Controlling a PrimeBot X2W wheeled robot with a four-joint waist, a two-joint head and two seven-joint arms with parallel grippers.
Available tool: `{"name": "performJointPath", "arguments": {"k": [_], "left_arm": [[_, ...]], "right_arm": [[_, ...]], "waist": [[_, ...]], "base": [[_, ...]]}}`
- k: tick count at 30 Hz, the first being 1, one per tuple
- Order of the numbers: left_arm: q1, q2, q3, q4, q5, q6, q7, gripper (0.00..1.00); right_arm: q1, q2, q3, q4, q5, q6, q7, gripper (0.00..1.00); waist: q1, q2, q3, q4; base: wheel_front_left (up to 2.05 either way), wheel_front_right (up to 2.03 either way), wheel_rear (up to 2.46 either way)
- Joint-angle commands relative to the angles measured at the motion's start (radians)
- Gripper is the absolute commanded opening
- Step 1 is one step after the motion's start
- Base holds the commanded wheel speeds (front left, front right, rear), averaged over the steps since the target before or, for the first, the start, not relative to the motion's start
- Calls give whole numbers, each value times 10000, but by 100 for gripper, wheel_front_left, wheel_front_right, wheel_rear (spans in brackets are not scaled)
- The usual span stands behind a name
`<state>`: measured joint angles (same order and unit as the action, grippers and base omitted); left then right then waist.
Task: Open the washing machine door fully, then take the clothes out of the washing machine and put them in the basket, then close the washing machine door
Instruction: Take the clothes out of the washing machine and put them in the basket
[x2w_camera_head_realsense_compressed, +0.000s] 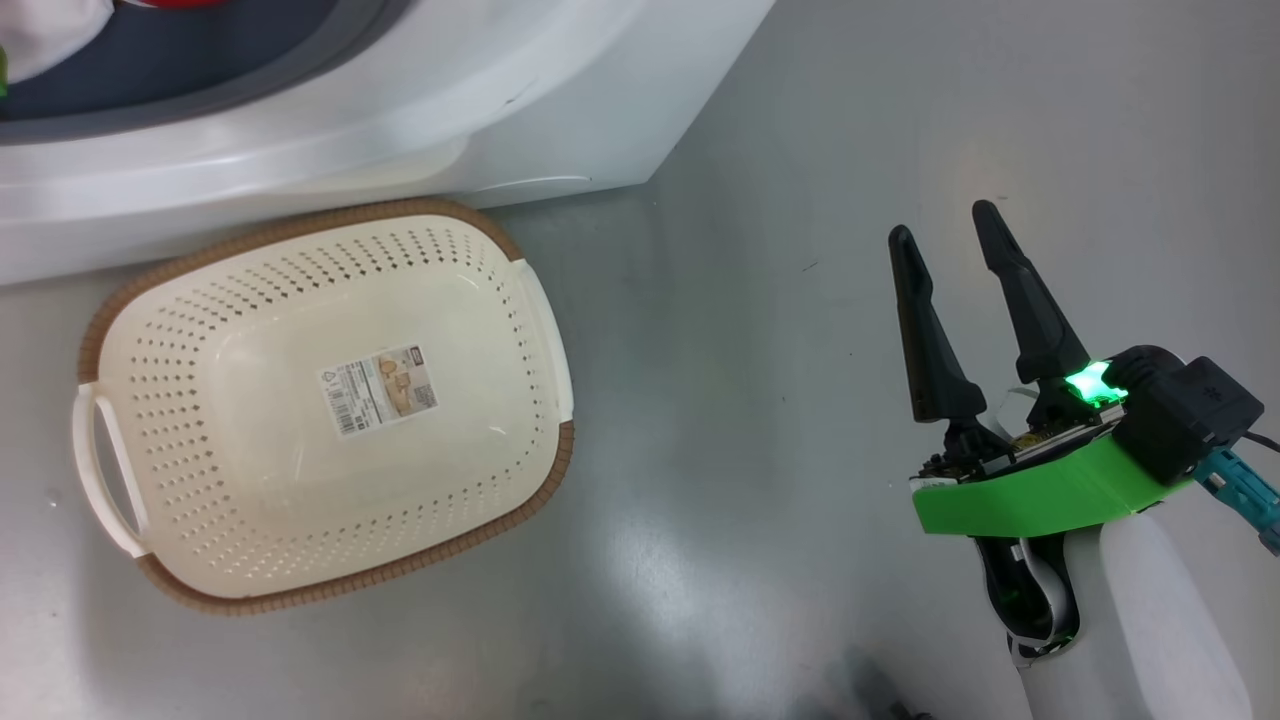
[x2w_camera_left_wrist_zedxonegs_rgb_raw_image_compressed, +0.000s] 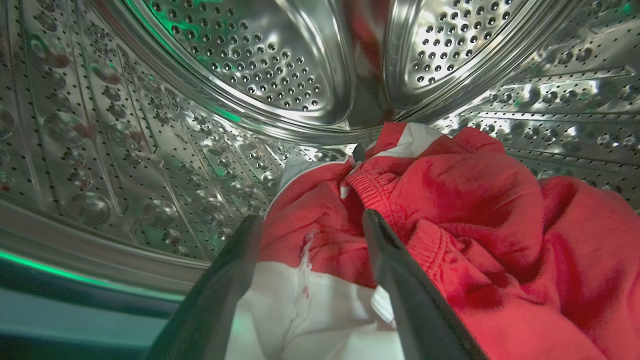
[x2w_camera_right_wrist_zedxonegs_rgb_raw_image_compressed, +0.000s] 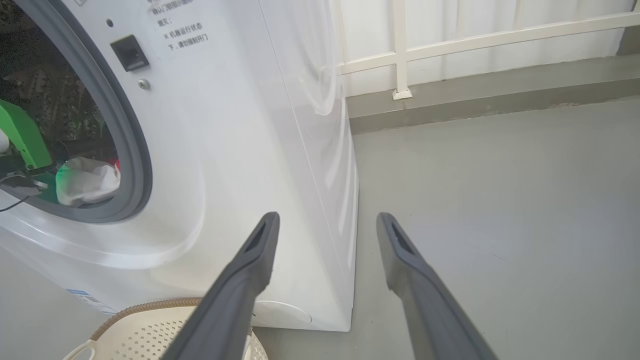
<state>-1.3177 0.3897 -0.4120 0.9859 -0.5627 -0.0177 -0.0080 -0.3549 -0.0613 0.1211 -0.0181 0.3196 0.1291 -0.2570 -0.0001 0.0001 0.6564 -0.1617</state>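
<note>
Red and white clothes (x2w_camera_left_wrist_zedxonegs_rgb_raw_image_compressed: 450, 210) lie deep in the shiny steel drum of the washing machine (x2w_camera_right_wrist_zedxonegs_rgb_raw_image_compressed: 240, 150). The left gripper (x2w_camera_left_wrist_zedxonegs_rgb_raw_image_compressed: 312, 225) has reached in and is pinched tight on the cloth, ready to lift it. The basket (x2w_camera_head_realsense_compressed: 150, 330) waits empty just below the machine, so the clothes can drop straight in. The right gripper (x2w_camera_head_realsense_compressed: 945, 225) hangs with fingers spread, holding nothing.

cream perforated basket (x2w_camera_head_realsense_compressed: 300, 420) lay on grey floor (x2w_camera_head_realsense_compressed: 760, 400) just below the white washing machine (x2w_camera_head_realsense_compressed: 400, 120); right gripper (x2w_camera_head_realsense_compressed: 945, 232) hung spread, well apart.
</note>
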Motion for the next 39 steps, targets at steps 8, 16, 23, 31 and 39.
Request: {"name": "performJointPath", "arguments": {"k": [8,16,23,31,39], "left_arm": [[310,599,-403,827,206,-96,1384,100],[404,536,-1167,1329,685,-343,2196,100],[462,405,-1588,1802,750,-686,3172,100],[477,480,-1829,1851,717,-919,3306,0],[364,450,-1903,1694,704,-957,2675,0]], "right_arm": [[131,110,228,-268,166,16,-48,100],[35,110,304,-152,207,16,-48,100],[78,110,314,-121,198,16,-48,100],[202,110,312,-184,207,16,-48,100],[101,110,302,-104,228,16,-48,100]], "waist": [[1,-1,-8,-13],[1,-1,-99,-22],[1,-1,-191,-50],[1,-1,-209,-69],[1,-1,-275,-10]], "base": [[0,0,0],[0,0,0],[0,0,0],[0,0,0],[0,0,0]]}}
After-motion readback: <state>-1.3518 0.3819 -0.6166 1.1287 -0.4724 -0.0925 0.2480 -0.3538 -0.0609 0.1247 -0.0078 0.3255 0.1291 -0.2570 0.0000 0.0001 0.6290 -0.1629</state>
